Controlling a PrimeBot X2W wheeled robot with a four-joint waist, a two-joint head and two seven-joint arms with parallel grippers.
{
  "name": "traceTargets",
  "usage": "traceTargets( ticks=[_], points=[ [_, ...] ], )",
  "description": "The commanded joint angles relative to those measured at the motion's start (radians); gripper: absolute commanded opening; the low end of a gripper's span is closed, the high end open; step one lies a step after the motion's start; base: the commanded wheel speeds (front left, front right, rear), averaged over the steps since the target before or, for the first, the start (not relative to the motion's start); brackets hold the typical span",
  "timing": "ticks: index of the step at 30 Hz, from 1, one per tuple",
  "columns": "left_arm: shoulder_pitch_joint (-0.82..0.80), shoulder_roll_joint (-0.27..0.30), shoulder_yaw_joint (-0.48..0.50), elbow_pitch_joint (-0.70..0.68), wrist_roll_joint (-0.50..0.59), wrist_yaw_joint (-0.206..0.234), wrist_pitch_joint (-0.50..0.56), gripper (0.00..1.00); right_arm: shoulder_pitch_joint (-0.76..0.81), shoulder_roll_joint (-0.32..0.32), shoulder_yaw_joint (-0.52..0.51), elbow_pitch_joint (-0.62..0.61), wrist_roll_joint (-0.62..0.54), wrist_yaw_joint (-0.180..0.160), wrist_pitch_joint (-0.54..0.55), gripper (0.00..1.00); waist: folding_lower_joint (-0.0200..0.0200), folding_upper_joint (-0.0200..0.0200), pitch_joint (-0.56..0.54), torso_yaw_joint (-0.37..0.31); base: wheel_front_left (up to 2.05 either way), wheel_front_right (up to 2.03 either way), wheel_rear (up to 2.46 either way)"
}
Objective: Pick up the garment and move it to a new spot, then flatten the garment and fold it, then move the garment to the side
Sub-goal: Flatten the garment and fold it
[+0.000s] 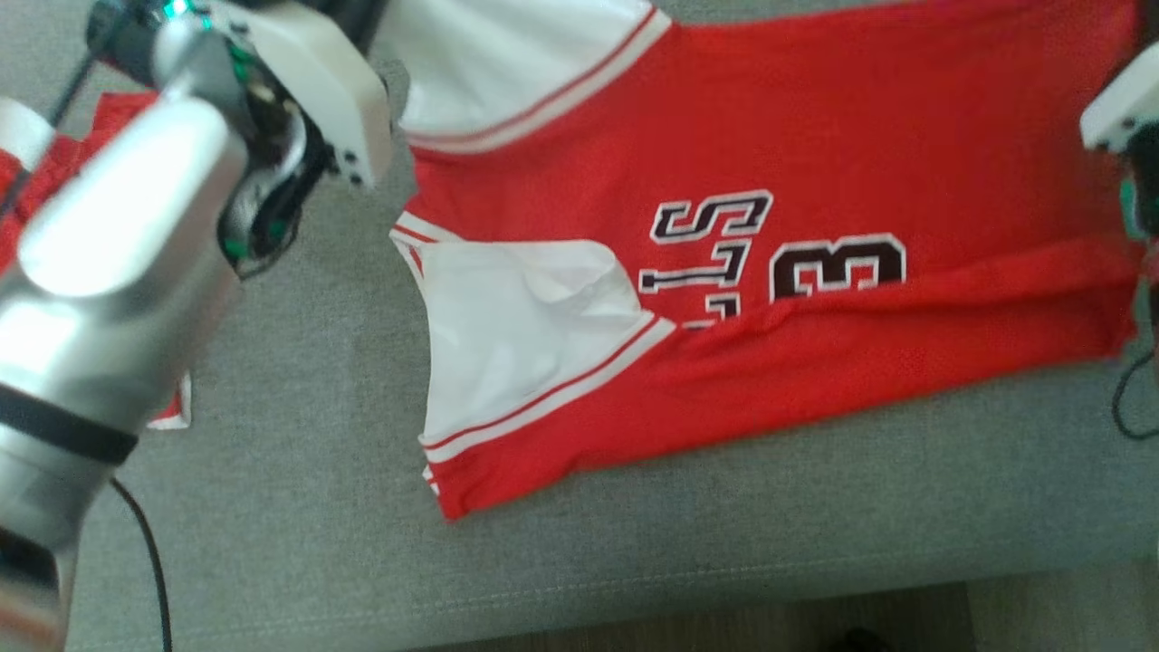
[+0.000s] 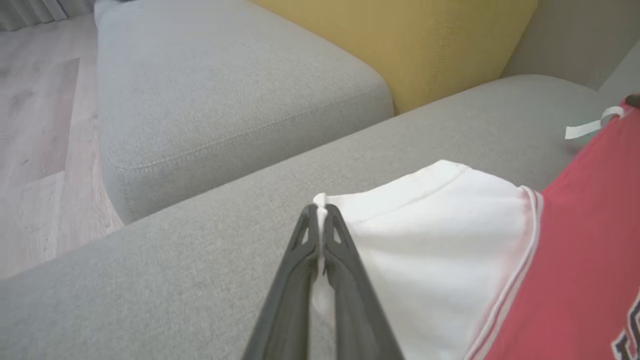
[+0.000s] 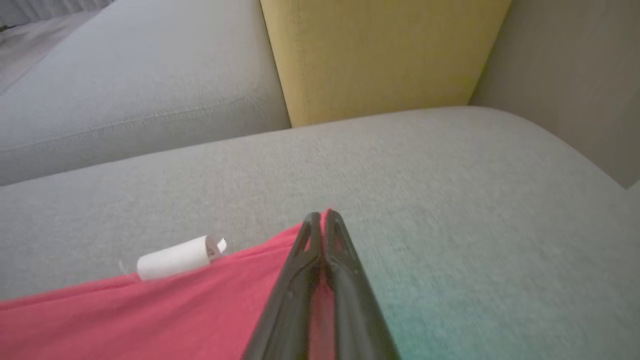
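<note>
A: What colours is the garment [image 1: 815,136] showing?
B: It is showing red, with white sleeves [image 1: 516,353] edged in white bands carrying a thin red stripe. The lettering [image 1: 887,264] is reading dark with white outlines.
A: And the surroundings?
B: The sofa [image 1: 317,471] is showing plain grey weave, the cushion [image 2: 400,45] yellow, the floor [image 2: 35,150] pale wood grain.
</note>
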Motion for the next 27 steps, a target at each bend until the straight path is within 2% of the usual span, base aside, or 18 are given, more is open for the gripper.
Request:
traceTargets(
  ticks=[1, 10, 15, 20, 27],
  points=[
    [-0.070, 0.039, 0.057, -0.004, 0.006, 0.005, -0.011, 0.00, -0.038, -0.024, 0.015, -0.030, 0.008, 0.004, -0.022, 0.00, 0.0000, 0.0000, 0.008, 0.000, 0.00, 0.00, 0.00],
    [-0.177, -0.003, 0.067, 0.111, 0.027, -0.013, -0.054, 0.00, -0.169, -0.037, 0.016, 0.011, 0.018, 0.004, -0.097, 0.00, 0.0000, 0.0000, 0.042, -0.001, 0.00, 0.00, 0.00],
    [-0.227, -0.038, 0.077, 0.196, 0.031, -0.022, -0.099, 0.00, -0.228, -0.024, 0.016, 0.056, 0.016, 0.004, -0.144, 0.00, 0.0000, 0.0000, 0.052, -0.002, 0.00, 0.00, 0.00],
    [-0.219, -0.064, 0.061, 0.253, 0.037, -0.044, -0.139, 0.00, -0.216, 0.000, 0.056, 0.098, 0.026, 0.004, -0.158, 0.00, 0.0000, 0.0000, 0.036, -0.003, 0.00, 0.00, 0.00],
    [-0.157, -0.066, 0.028, 0.267, 0.047, -0.075, -0.181, 0.00, -0.145, -0.012, 0.095, 0.138, 0.084, 0.004, -0.157, 0.00, 0.0000, 0.0000, -0.026, 0.005, 0.00, 0.00, 0.00]
  ],
)
